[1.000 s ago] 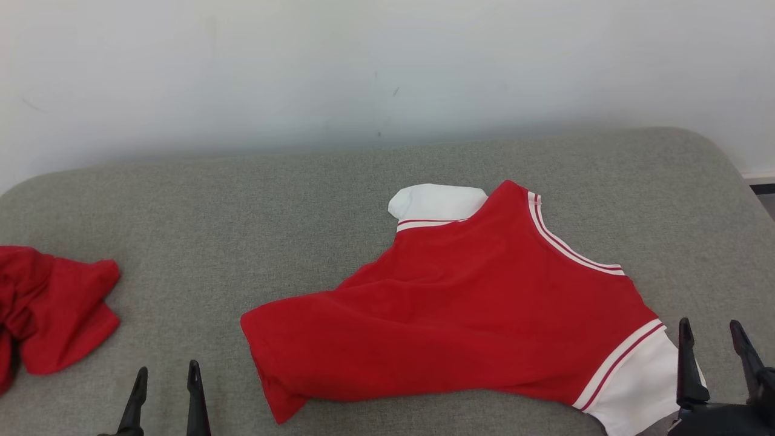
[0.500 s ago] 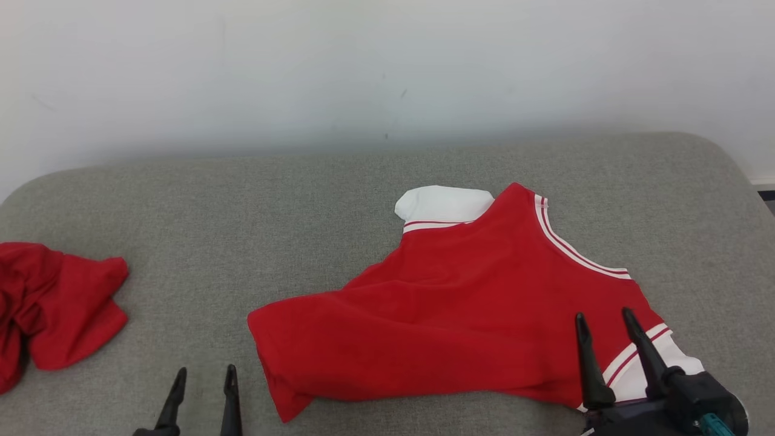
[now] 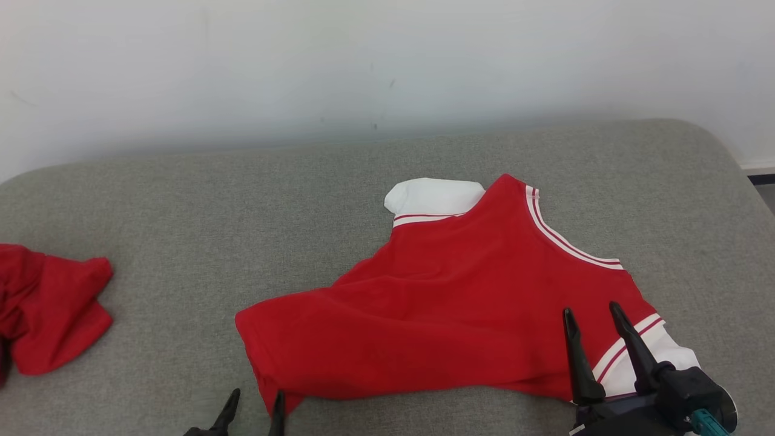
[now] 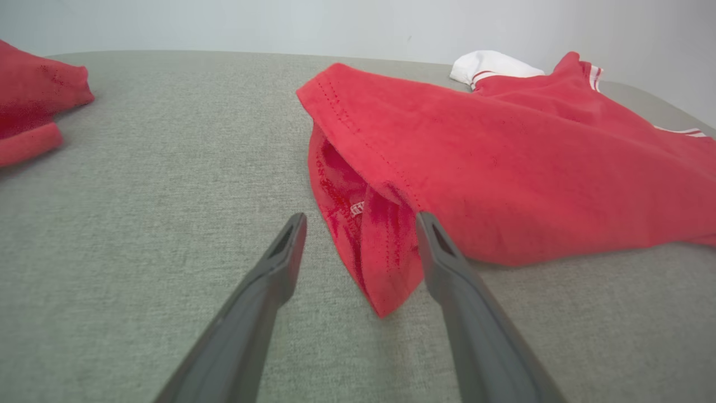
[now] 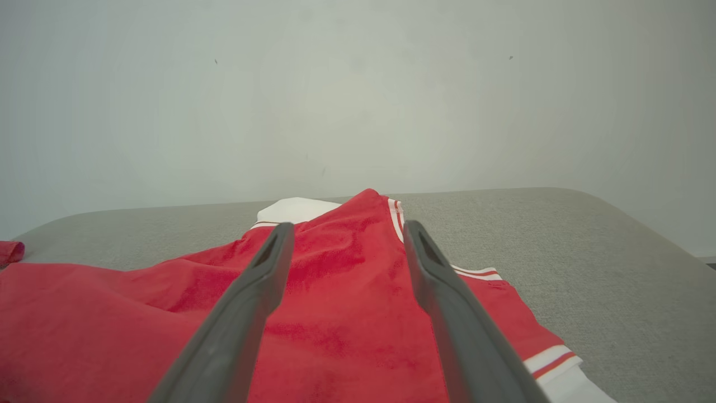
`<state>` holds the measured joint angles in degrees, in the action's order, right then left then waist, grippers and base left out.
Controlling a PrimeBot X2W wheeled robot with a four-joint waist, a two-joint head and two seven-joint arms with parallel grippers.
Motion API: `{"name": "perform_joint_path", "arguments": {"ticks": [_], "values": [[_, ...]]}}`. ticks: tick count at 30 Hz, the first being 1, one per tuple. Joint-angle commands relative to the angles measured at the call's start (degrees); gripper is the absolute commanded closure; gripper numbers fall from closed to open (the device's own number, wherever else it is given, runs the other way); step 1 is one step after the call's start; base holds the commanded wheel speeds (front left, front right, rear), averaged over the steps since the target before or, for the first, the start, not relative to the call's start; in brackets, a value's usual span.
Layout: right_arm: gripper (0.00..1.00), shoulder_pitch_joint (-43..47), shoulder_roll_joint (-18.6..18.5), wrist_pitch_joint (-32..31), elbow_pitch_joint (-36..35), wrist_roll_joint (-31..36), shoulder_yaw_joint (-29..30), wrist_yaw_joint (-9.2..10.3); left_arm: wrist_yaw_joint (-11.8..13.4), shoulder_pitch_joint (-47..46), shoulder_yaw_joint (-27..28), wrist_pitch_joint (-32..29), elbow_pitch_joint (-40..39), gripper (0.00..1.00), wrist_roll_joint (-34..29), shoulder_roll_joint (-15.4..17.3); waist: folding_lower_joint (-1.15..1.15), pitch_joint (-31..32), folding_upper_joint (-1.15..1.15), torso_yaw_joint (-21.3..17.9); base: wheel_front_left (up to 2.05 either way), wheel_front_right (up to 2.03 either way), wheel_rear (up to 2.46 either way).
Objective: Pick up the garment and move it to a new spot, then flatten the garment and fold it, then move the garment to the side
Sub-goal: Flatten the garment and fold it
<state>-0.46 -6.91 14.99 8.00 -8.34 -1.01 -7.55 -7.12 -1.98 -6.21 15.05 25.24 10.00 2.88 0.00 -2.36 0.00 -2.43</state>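
The garment is a red shirt with white sleeves and white-striped trim, lying spread on the grey cushioned surface. One white sleeve points to the back, the other lies at the front right. My left gripper stands open at the shirt's front-left hem corner. In the left wrist view that folded hem corner lies between the open left gripper fingers. My right gripper is open above the shirt's right side, near the front sleeve; in the right wrist view the right gripper hovers over the red cloth.
A second crumpled red cloth lies at the surface's left edge, also seen as the red cloth in the left wrist view. A pale wall runs behind the surface. The surface's rounded right end drops off beside the floor.
My left gripper has moved right to the shirt's front-left hem corner. My right gripper moved left from beside the front sleeve to over the shirt. The camera shifted slightly.
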Motion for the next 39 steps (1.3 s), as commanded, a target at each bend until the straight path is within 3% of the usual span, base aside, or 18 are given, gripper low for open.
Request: {"name": "perform_joint_path", "arguments": {"ticks": [1, 6, 7, 8, 12, 25, 34, 35, 36, 39], "values": [[0.0, -0.3, 0.0, 0.3, -0.2, -0.4, -0.1, 0.14, -0.3, -0.9, -0.7, 0.2, 1.0, 0.0, 0.4, 0.0, 0.0, -0.5, 0.0, -0.5, 0.0, 0.0, 0.0], [0.0, -0.9, 0.1, 0.3, -0.2, -0.3, -0.2, 0.14, -0.3, -3.2, -3.0, 0.2, 6.9, 0.01, 1.5, 0.0, 0.0, -1.5, 0.0, -1.3, 0.0, 0.0, 0.0], [0.0, -1.0, 0.1, 0.3, -0.3, -0.2, -0.1, 0.14, -0.3, -4.1, -2.9, 0.2, 7.8, 0.61, 1.6, 0.0, 0.0, -1.7, 0.0, -1.5, 0.0, 0.0, 0.0], [0.0, -1.1, 0.2, 0.3, -0.3, -0.1, -0.1, 0.14, -0.3, -4.8, -2.8, 0.2, 9.1, 1.0, 1.6, 0.2, 0.0, -1.8, 0.0, -1.7, 0.0, 0.0, 0.0], [0.0, -1.7, 0.2, 0.3, -0.6, 0.0, 0.1, 0.14, -0.3, -8.1, -2.4, 0.2, 11.7, 1.0, 0.8, 1.7, 0.0, -2.5, 0.0, -2.3, 0.0, 0.0, 0.0], [0.0, -2.9, 1.0, 0.3, -1.0, 0.3, 1.1, 0.14, -0.3, -20.5, -3.3, 0.2, 4.5, 1.0, -2.5, 10.7, 0.0, -3.6, 0.0, -4.4, 0.0, 0.0, 0.0], [0.0, -3.2, 1.2, 0.3, -0.7, 0.4, 1.8, 0.14, -0.3, -25.8, -6.4, 0.2, 6.5, 0.97, -0.7, 12.1, 0.0, -3.9, 0.0, -6.5, 0.0, 0.0, 0.0], [0.0, -3.2, 1.3, 0.3, -0.6, 0.4, 1.9, 0.14, -0.3, -26.2, -6.5, 0.2, 7.0, 0.34, -0.5, 12.1, 0.0, -3.9, 0.0, -6.6, 0.0, 0.0, 0.0], [0.0, -3.2, 1.4, 0.3, -0.6, 0.5, 1.9, 0.14, -0.2, -26.6, -5.8, 0.2, 7.8, 0.0, 0.1, 11.9, 0.0, -4.0, 0.0, -6.7, 0.0, 0.0, 0.0], [0.0, -3.0, 1.5, 0.3, -0.2, 0.7, 1.9, 0.14, 1.1, -25.6, -3.8, 0.2, 10.6, 0.0, 1.0, 10.7, 0.0, -4.0, 0.0, -6.8, 0.0, 0.0, 0.0]]}}
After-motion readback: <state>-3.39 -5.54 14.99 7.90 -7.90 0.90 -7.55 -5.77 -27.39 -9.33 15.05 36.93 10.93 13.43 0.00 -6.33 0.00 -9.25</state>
